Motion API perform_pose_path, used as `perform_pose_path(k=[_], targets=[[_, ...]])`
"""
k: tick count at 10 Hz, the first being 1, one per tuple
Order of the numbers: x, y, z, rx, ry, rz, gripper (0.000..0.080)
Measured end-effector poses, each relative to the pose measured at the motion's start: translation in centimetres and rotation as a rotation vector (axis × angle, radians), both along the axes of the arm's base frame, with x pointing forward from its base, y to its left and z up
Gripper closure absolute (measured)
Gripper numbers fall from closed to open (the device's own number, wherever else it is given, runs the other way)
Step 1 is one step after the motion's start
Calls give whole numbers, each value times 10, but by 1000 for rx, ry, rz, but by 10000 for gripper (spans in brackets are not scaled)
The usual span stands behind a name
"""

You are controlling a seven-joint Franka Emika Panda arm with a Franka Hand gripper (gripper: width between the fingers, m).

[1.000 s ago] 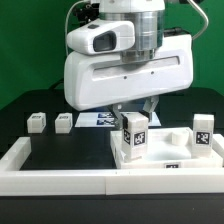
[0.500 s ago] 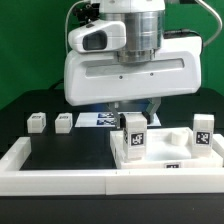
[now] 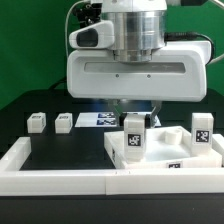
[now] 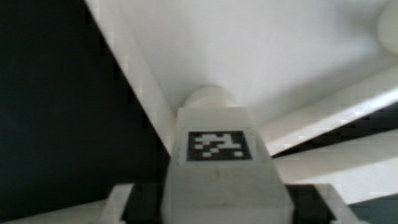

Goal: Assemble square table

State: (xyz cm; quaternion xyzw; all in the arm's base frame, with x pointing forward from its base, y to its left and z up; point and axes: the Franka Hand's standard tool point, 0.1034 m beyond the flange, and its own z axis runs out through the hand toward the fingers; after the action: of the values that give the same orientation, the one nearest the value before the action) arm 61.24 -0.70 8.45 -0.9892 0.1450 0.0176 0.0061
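Remote assembly: my gripper point(image 4: 217, 203), jaws clamped on a tagged white leg point(image 3: 135, 137), stands it upright on the square tabletop point(image 3: 168, 152) against the rim wall point(image 3: 60, 178); next, I judge, a straight downward twist.

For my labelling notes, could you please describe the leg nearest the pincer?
Find the white slab on the exterior view's right. One leg stands upright on it, under the arm. Unlike its neighbours, it alone sits in the pincer.
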Motion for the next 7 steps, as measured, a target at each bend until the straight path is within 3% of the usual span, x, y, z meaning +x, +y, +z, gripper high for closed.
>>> perform_pose_path(k=[7], targets=[[3,13,-1,-7,-7,-582,506]])
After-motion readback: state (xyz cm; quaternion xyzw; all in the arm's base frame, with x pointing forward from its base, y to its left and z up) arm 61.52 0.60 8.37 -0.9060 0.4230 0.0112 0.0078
